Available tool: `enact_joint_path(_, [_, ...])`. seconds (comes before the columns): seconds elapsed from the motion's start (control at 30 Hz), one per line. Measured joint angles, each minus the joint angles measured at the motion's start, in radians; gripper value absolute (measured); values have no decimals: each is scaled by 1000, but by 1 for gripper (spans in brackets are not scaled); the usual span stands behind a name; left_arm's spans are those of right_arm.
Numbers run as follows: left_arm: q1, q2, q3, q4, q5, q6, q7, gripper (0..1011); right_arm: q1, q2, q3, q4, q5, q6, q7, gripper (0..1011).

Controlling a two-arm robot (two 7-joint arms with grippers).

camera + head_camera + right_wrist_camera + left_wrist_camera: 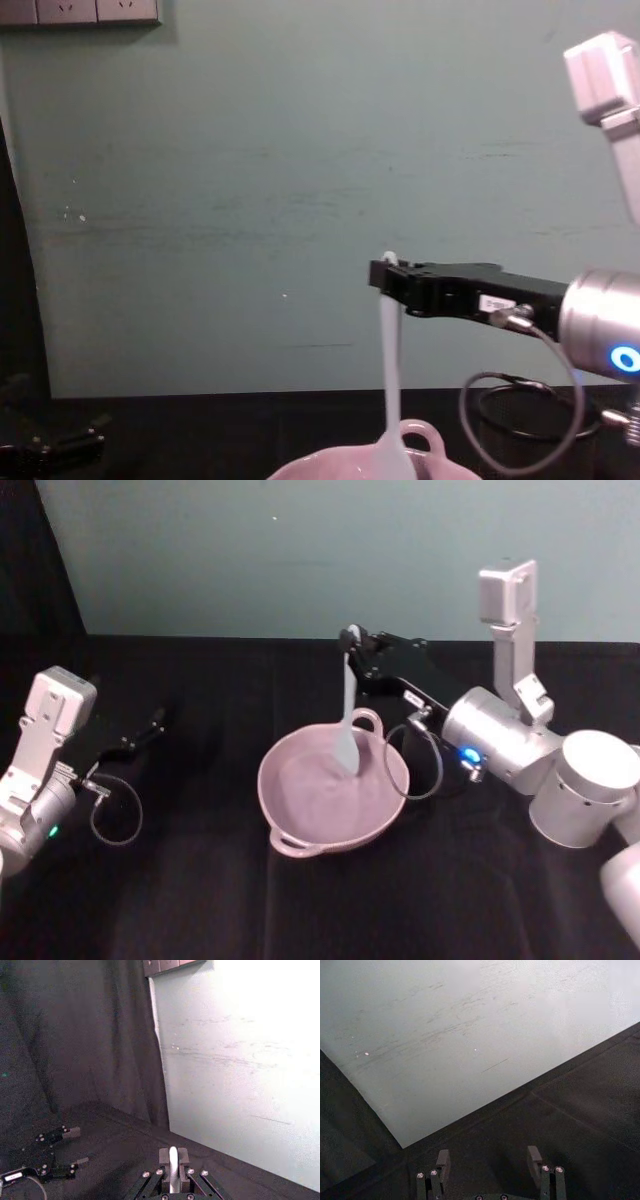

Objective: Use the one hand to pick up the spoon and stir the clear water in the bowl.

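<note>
A black cloth covered the table [200, 900], which ran back to a pale green wall [300, 560]. A dark curtain [75, 1035] hung at the robot's left, and a row of sockets [80, 10] sat high on the wall. The pink bowl [330, 835] stood near the middle of the table, with one loop handle toward the wall. Above its far rim, the right gripper [352, 640] reached in from the right, its fingers pinched on the top of the white spoon's [347, 715] handle. The spoon hung nearly upright with its scoop down inside the bowl, by the far side; whether it touched the bottom could not be told. The left gripper [152, 723] lay low over the cloth well to the left of the bowl, its fingers [442, 1160] spread with nothing between them.
</note>
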Motion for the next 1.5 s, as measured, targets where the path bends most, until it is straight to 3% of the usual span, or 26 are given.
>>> enact_joint_path(0.37, [0, 0, 0, 0, 0, 0, 0, 1011, -93, 45, 20, -125, 13, 28, -10, 108])
enact_joint_path(0.5, [0, 0, 0, 0, 0, 0, 0, 1011, -129, 43, 2, -168, 16, 33, -13, 108])
enact_joint_path(0.67, [0, 0, 0, 0, 0, 0, 0, 1011, -134, 25, -26, -178, 14, 31, -11, 108])
enact_joint_path(0.93, [0, 0, 0, 0, 0, 0, 0, 1011, -86, -18, -64, -123, 6, 17, 7, 108])
enact_joint_path(1.07, [0, 0, 0, 0, 0, 0, 0, 1011, -39, -45, -75, -58, -2, 2, 17, 108])
enact_joint_path(1.3, [0, 0, 0, 0, 0, 0, 0, 1011, 10, -63, -63, 21, -3, -16, 19, 109])
enact_joint_path(1.5, [0, 0, 0, 0, 0, 0, 0, 1011, 15, -44, -28, 30, -5, -20, 10, 108])
